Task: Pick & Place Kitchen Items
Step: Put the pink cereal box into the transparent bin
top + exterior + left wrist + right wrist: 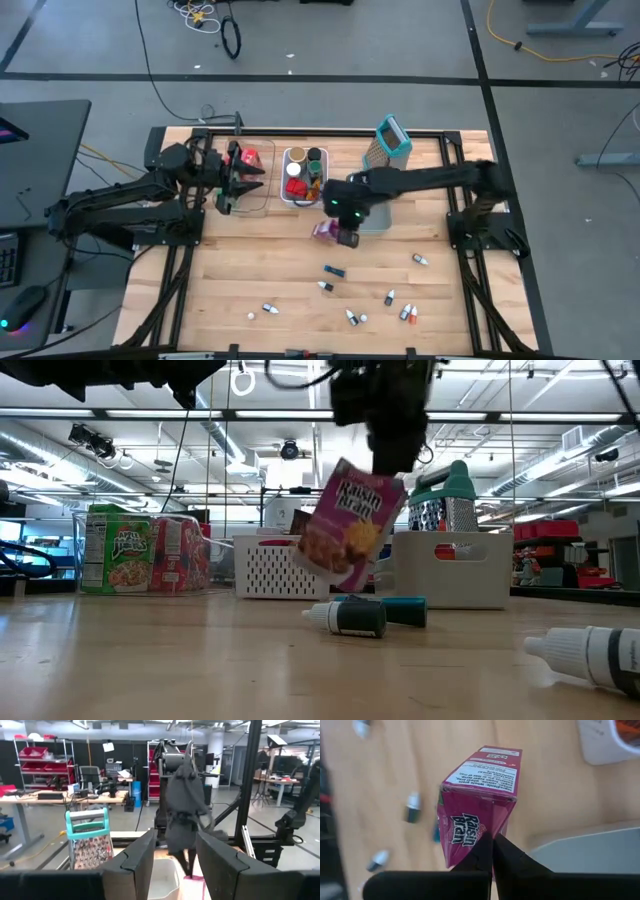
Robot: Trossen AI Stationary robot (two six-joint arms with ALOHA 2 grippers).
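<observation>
A pink Raisin Bran box (350, 525) hangs tilted above the table's middle, and my right gripper (493, 849) is shut on it from above; the high view shows the box (328, 233) just below that gripper (345, 213). My left gripper (175, 865) stands open and level with nothing between its fingers, over the clear bin (262, 197) at the far left. That bin holds a green packet (112, 550) and a red packet (178, 555). Small bottles (333, 271) lie loose on the near half of the table. My right gripper pinches the box's upper end (470, 840) between its two shut fingertips (507, 855), at an edge beside the printed front. The fingers come from above, slanting steeply down. The box hangs below them, tilted, lifted clear of the table (200, 660).
A white slotted basket (285, 568) with jars and a grey bin (450, 572) stand at the far middle, the grey bin right beside the held box. A metal grater with a teal top (392, 142) stands behind. Several tiny bottles (390, 298) lie scattered near the front edge.
</observation>
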